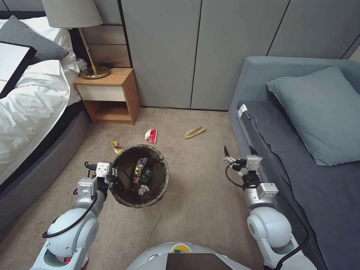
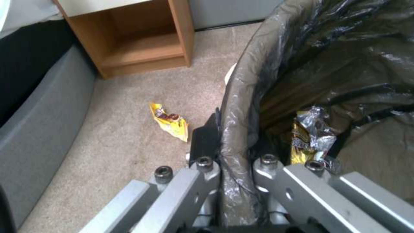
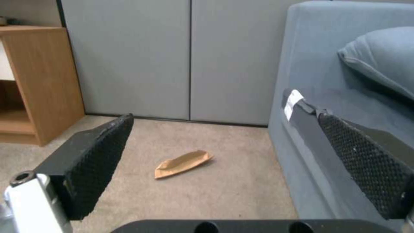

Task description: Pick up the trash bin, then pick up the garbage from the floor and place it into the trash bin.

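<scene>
- The left gripper (image 1: 114, 176) is clamped on the near-left rim of the trash bin (image 1: 139, 176) — in the left wrist view its fingers (image 2: 206, 139) pinch the bag-covered wall (image 2: 241, 106), one outside, the other hidden inside the liner.
- Inside the bin lie a dark bottle with a green label (image 1: 146, 175), a shiny snack wrapper (image 1: 139, 167) and a crumpled white tissue (image 1: 143, 190).
- The right gripper (image 1: 240, 152) hangs empty beside the grey sofa (image 1: 300, 180), its two black textured pads (image 3: 101, 155) spread wide apart.
- Just beyond the bin's far-left rim, a yellow wrapper (image 1: 117, 147) lies on the carpet (image 1: 202, 195).
- Farther on, a red-and-white carton (image 1: 151, 135) lies on the floor beyond the bin.
- A tan paper scrap (image 1: 194, 132) lies ahead of the right gripper — between its pads in the right wrist view (image 3: 183, 163), well apart from them.
- Farthest, a wooden nightstand (image 1: 110, 95) stands against the wall beside the bed (image 1: 30, 108).
</scene>
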Robot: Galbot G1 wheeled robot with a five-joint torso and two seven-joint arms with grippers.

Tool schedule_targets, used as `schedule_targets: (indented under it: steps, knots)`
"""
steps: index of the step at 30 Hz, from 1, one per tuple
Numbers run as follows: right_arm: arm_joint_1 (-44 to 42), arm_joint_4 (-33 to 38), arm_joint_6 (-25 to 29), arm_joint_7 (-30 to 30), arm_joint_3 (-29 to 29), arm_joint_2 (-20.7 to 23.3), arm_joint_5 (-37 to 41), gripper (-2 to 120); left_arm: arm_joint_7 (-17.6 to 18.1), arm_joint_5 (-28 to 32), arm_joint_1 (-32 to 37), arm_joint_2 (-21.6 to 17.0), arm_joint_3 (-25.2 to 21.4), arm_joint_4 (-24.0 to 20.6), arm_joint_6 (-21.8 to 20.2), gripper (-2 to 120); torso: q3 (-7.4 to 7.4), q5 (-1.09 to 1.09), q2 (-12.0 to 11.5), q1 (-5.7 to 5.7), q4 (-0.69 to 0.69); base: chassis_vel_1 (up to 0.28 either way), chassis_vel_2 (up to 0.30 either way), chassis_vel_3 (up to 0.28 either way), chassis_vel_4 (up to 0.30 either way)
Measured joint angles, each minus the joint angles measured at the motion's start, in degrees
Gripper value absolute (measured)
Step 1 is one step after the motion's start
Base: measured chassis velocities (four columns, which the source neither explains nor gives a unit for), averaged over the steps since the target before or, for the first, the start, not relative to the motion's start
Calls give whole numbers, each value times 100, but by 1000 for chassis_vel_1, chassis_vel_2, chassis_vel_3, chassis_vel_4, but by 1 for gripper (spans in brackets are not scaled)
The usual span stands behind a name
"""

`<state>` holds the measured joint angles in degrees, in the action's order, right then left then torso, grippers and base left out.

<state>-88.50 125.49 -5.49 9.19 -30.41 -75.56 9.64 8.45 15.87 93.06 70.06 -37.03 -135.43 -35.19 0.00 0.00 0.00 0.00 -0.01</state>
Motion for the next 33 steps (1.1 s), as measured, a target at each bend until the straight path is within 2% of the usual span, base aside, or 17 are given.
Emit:
schedule_targets:
  steps: [8,33]
  knots:
    - [10,-15,-12,-2,79,2,0,100,8,-5,4,28,-8,8,2,2,0,0,0,0,1,-20,29,30,-24]
    - [50,-54,35,109,312,-10,-82,100,-46,59,7,-9,-86,8,31,2,0,-1,0,0,1,-163,157,165,-166]
